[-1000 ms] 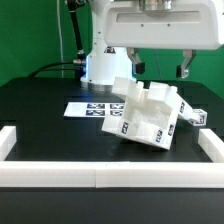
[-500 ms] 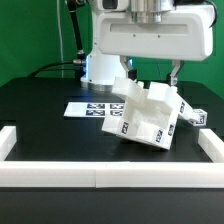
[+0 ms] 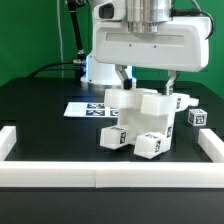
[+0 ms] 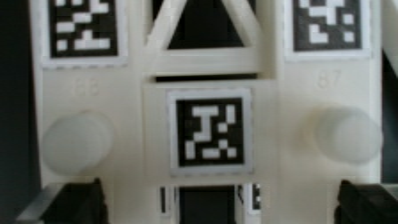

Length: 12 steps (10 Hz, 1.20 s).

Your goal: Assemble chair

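Rail (image 3: 10,140) of matte white, long, low and square-edged, bounds the black worktop (image 3: 40,120) at nine o'clock in the exterior view and runs on along six o'clock, with a seam near its middle. Inside it the dull worktop lies bare at seven to eight o'clock of the chair, leaving open room there. At ten o'clock of the chair the marker board (image 3: 85,107) lies flat, thin and white, printed with black squares, its edge close to the chair's base.

The chair (image 3: 140,122) lies mid-worktop. It is made of chunky matte white blocks with sharp corners, and two stubby pieces toward six o'clock each carry a black-and-white tag. At twelve o'clock of it hangs the tool (image 3: 147,80), a broad smooth white body with two pale grey fingers (image 3: 122,76) spread wide, one at either side of the chair's top. The tool is open; whether the pads touch the blocks I cannot tell.

In the wrist view the chair (image 4: 107,100) fills the picture, blurred, showing flat white faces, a centred tag and two pale round shapes.

At three o'clock of the chair a loose white block (image 3: 197,117) with a tag lies apart, and the rail closes that edge just beyond.
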Available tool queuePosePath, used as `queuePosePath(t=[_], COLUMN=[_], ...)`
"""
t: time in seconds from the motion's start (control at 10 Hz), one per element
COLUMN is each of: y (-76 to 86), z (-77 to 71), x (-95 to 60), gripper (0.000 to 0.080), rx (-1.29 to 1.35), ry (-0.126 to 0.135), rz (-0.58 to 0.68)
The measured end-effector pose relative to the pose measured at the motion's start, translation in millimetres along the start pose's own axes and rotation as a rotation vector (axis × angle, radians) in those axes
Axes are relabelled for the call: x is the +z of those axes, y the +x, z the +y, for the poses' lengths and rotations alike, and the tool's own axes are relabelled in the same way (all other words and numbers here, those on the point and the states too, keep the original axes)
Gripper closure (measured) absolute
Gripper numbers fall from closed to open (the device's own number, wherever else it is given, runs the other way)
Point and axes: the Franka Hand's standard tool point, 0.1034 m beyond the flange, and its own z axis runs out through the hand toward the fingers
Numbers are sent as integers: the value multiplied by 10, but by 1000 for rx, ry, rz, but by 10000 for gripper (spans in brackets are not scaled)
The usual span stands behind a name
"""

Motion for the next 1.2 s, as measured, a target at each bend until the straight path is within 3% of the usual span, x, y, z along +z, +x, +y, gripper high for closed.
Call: queuePosePath(t=[0.7, 1.2], y=[333, 399], z=[-119, -174], x=[19, 14], gripper=[150, 150], rx=[3, -1], ry=[0, 4], rz=[37, 50])
